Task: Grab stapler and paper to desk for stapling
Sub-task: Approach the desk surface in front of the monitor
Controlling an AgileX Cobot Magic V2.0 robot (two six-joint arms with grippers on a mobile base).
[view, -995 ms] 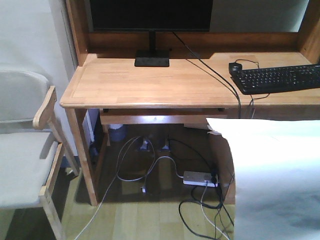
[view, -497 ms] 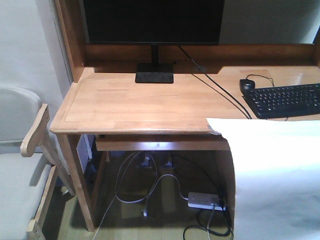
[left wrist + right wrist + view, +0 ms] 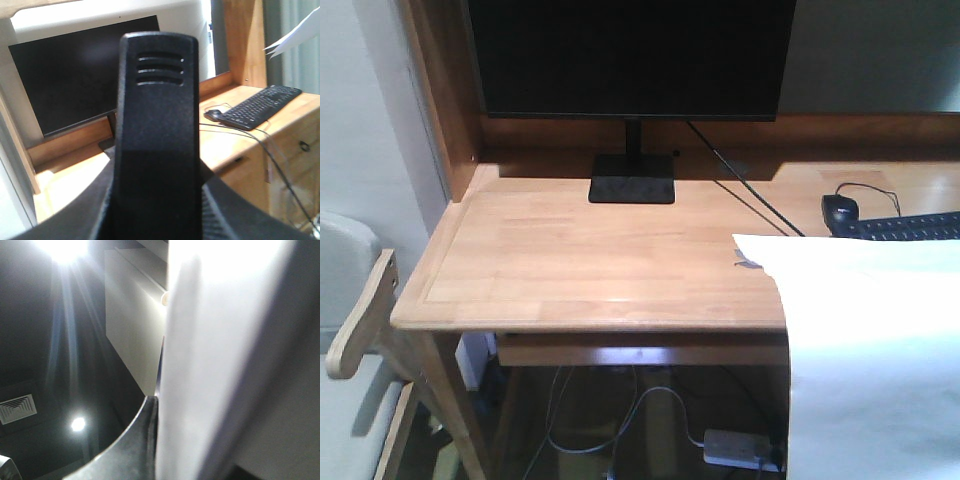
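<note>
The black stapler stands upright in my left gripper, whose jaws are shut on its lower part; it fills the middle of the left wrist view, and its orange-red patch is hidden. The white paper hangs in front of the desk's right part in the front view, and a corner of it shows in the left wrist view. My right gripper is shut on the paper. The light wood desk lies straight ahead, close by. Neither gripper shows in the front view.
A black monitor on a stand stands at the desk's back. A black mouse and a keyboard lie at the right. A wooden armchair stands left of the desk. Cables and a power strip lie underneath.
The view has moved closer to the desk, which now looks larger and lower in the frame. The paper stays at the right foreground.
</note>
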